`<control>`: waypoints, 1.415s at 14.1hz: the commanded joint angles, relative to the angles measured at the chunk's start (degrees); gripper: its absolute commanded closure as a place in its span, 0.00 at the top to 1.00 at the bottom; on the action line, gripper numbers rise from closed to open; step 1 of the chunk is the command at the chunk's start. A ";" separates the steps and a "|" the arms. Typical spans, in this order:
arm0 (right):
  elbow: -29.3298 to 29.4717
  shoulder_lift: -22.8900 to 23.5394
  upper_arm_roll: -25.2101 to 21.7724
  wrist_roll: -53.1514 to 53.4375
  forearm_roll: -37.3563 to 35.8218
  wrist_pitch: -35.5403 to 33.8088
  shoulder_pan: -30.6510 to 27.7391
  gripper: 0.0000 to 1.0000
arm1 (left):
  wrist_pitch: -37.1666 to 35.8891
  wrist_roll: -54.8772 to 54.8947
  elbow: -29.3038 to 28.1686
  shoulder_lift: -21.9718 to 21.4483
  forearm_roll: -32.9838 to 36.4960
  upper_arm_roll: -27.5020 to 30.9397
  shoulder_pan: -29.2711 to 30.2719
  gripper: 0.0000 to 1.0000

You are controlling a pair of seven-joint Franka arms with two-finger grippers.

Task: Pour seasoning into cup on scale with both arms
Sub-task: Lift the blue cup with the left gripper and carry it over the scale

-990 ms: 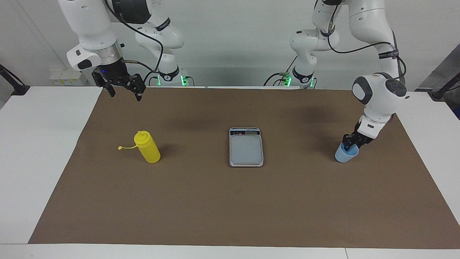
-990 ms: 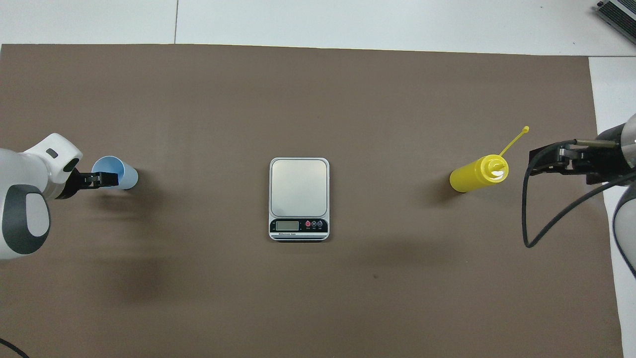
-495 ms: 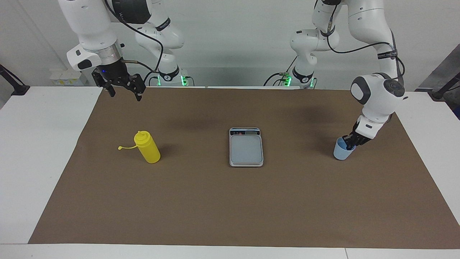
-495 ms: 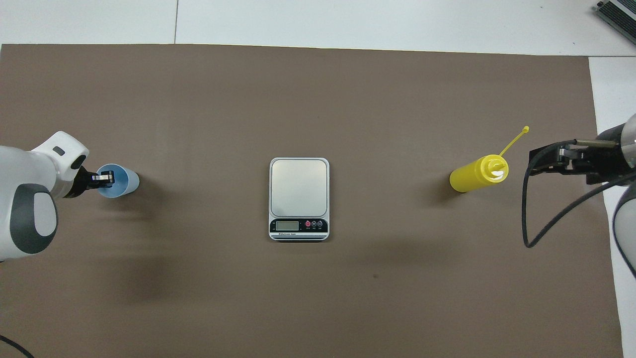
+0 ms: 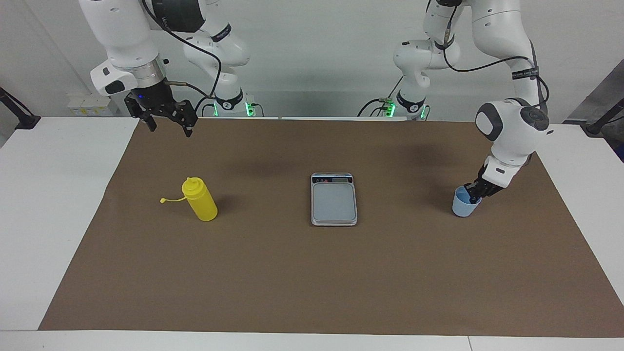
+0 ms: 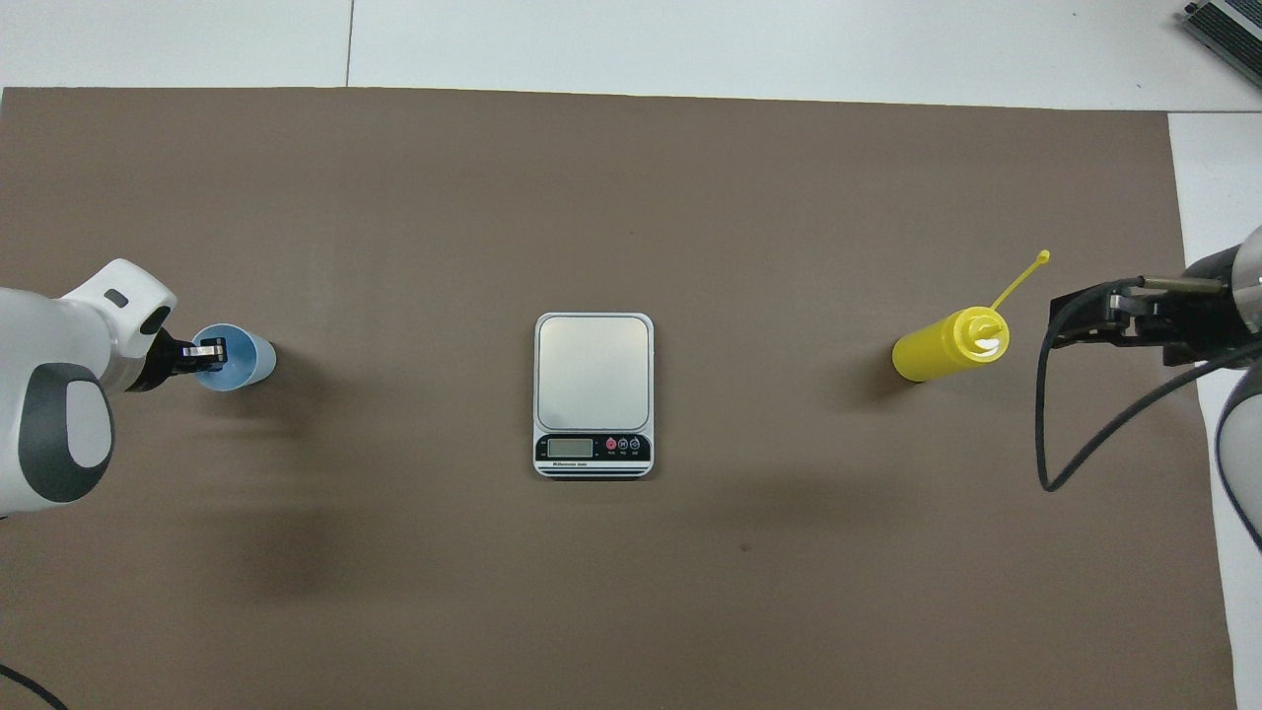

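The light-blue cup [image 5: 462,206] [image 6: 248,361] stands upright on the brown mat toward the left arm's end. My left gripper [image 5: 472,196] [image 6: 208,353] is shut on its rim, one finger inside and one outside. The grey scale [image 5: 334,200] [image 6: 593,371] lies mid-mat with a bare plate. The yellow seasoning bottle [image 5: 201,201] [image 6: 942,347] stands toward the right arm's end with its cap strap [image 5: 170,199] hanging out sideways. My right gripper [image 5: 168,125] [image 6: 1063,322] waits open, raised over the right arm's end of the mat.
A brown mat [image 5: 312,278] covers most of the white table [image 5: 53,204], with bare white strips at both ends. A black cable [image 6: 1060,434] loops down from the right wrist. Small boxes [image 5: 90,105] sit at the wall by the right arm's end.
My left gripper closed on the cup's rim, and the cup went from tilted to upright, shifting slightly. The right arm, the bottle and the scale have not moved.
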 commanded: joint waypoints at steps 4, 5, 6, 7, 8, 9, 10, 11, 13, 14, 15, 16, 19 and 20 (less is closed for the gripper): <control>-1.37 -1.06 0.15 0.02 1.15 0.65 -0.64 1.00 | -7.46 -5.92 8.75 2.78 -0.95 -1.29 -1.03 0.00; -1.28 -1.06 0.15 0.02 1.15 0.65 -0.64 1.00 | -9.21 -8.29 10.77 3.22 -0.96 -1.91 -1.03 0.00; -1.28 -1.06 0.07 0.02 1.15 0.65 -0.56 1.00 | -11.66 -10.49 13.31 3.75 -0.96 -2.44 -1.12 0.00; -1.28 -1.06 0.07 0.02 1.15 0.65 -0.64 1.00 | -14.73 -12.25 15.95 4.28 -0.96 -3.58 -1.29 0.00; -1.28 -1.06 0.07 0.02 1.15 0.65 -0.64 1.00 | -17.11 -13.83 18.06 4.45 -0.87 -4.20 -1.38 0.00; -1.28 -1.06 0.15 0.02 1.15 0.65 -0.64 1.00 | -19.92 -15.94 20.00 4.37 -0.87 -5.51 -1.38 0.00; -1.28 -1.06 0.07 0.02 1.15 0.65 -0.56 1.00 | -23.08 -18.74 22.45 4.46 -0.43 -6.83 -1.38 0.00; -1.28 -1.06 0.07 0.02 1.15 0.65 -0.55 1.00 | -25.90 -22.25 24.30 4.54 -0.26 -8.06 -1.38 0.00; -1.28 -1.06 0.07 0.02 1.15 0.65 -0.64 1.00 | -28.38 -28.15 26.16 4.46 -0.08 -11.48 -1.38 0.00; -1.28 -1.06 0.07 0.02 1.15 0.65 -0.64 1.00 | -28.91 -31.39 26.87 4.54 0.62 -12.89 -1.47 0.00; -1.28 -1.06 0.07 0.02 1.15 0.65 -0.56 1.00 | -28.91 -34.82 27.05 4.54 1.93 -14.39 -2.08 0.00; -1.28 -1.06 0.07 0.02 1.15 0.65 -0.64 1.00 | -28.83 -38.51 27.05 4.54 2.64 -15.79 -2.52 0.00; -1.28 -1.06 0.07 0.02 1.15 0.65 -0.64 1.00 | -27.86 -48.53 27.57 4.98 2.73 -21.06 -2.52 0.00; -1.28 -1.06 0.07 0.02 1.15 0.65 -0.64 1.00 | -27.69 -51.52 27.58 5.16 2.73 -22.47 -2.52 0.00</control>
